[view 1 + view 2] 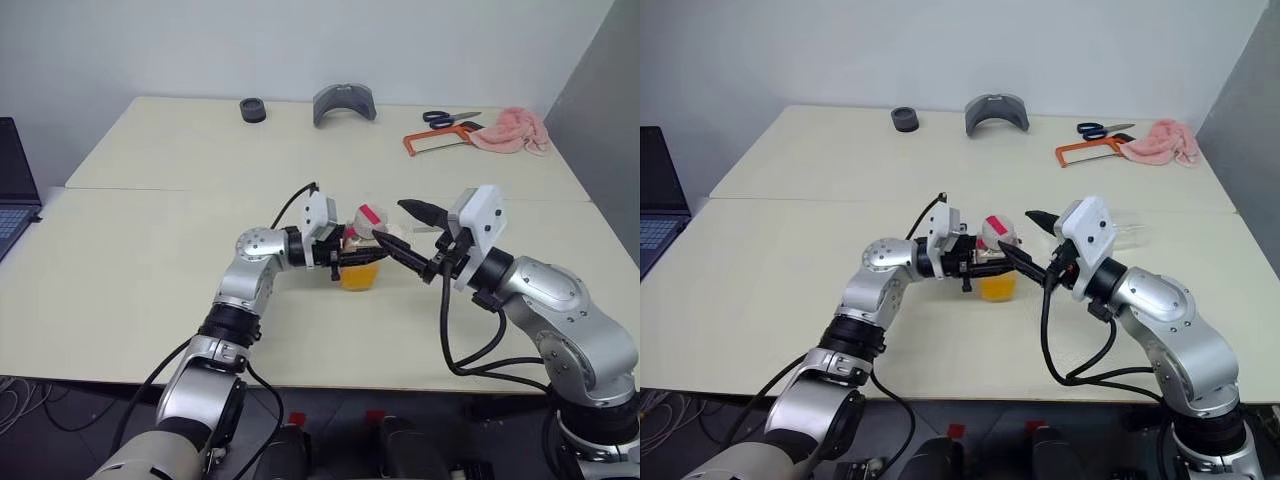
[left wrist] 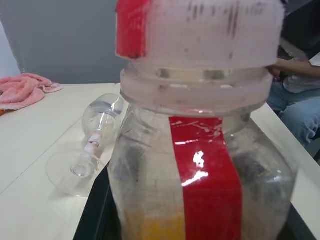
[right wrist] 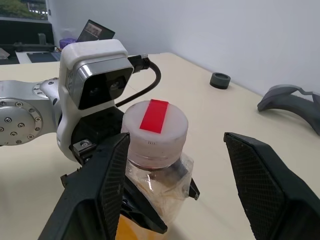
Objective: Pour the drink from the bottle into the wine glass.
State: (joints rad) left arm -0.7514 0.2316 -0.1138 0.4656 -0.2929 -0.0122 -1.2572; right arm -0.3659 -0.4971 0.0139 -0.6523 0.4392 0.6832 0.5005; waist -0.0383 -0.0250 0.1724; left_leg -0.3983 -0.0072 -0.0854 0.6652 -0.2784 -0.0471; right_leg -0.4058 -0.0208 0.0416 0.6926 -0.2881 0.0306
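Apparently, left gripper (image 1: 352,256) clamps bottle (image 1: 361,250).

Silver arms, black-fingered hands

Left arm reaches in from 7 o'clock, elbow bent, wrist level, pointing toward 3 o'clock. Left gripper (image 1: 352,257) clamped tight on the bottle (image 1: 361,262), fingers on either side of its body below the cap. Right arm comes in from 4 o'clock, forearm raised, wrist level, pointing toward 9–10 o'clock. Right gripper (image 1: 402,228) spread wide, one finger (image 3: 102,187) beside the cap, the other clear.
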